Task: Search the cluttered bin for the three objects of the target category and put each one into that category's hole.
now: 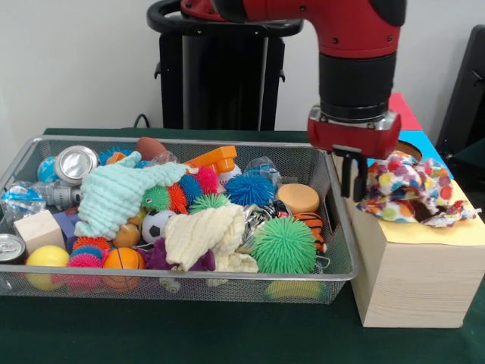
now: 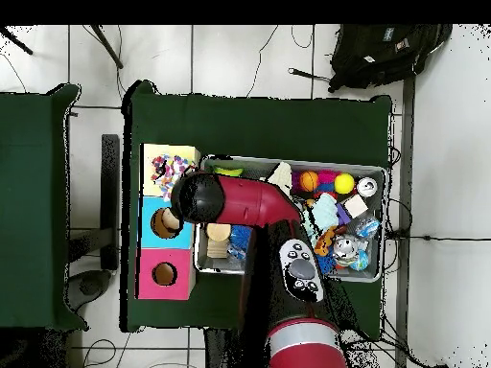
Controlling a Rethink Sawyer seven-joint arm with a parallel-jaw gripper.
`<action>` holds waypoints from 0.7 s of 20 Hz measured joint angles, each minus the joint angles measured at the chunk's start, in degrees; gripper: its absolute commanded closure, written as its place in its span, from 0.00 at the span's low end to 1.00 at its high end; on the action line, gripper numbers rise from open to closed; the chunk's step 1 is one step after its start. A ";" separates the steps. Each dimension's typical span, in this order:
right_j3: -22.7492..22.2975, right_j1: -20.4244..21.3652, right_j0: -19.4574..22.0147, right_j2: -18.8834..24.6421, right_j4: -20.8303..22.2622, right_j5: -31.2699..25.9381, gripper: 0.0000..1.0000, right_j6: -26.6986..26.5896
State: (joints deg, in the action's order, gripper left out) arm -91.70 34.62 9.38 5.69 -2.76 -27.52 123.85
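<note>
Gripper: hangs over the wooden box, dark fingers pointing down with a narrow gap, just left of the cloth; whether they pinch it, I cannot tell.
Spotted cloth: white with many coloured dots, crumpled on the yellow top of the box.
Wire bin: left of the box, full of spiky balls, two pale cloths, cans, small balls.

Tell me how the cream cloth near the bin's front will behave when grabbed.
The cream cloth looks floppy: it lies crumpled and draped over the toys, so it would likely sag from one pinch. Probably light. Its folds touch the green spiky ball, so lifting may nudge that.
</note>
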 measured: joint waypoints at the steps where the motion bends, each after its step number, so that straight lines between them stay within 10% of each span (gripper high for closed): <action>1: -0.22 -0.01 0.24 0.00 0.15 0.01 1.00 0.00; 14: -3.48 -0.08 0.33 0.01 1.25 0.02 1.00 0.00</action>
State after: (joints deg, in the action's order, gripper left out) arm -95.17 34.54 9.71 5.70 -1.51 -27.50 123.85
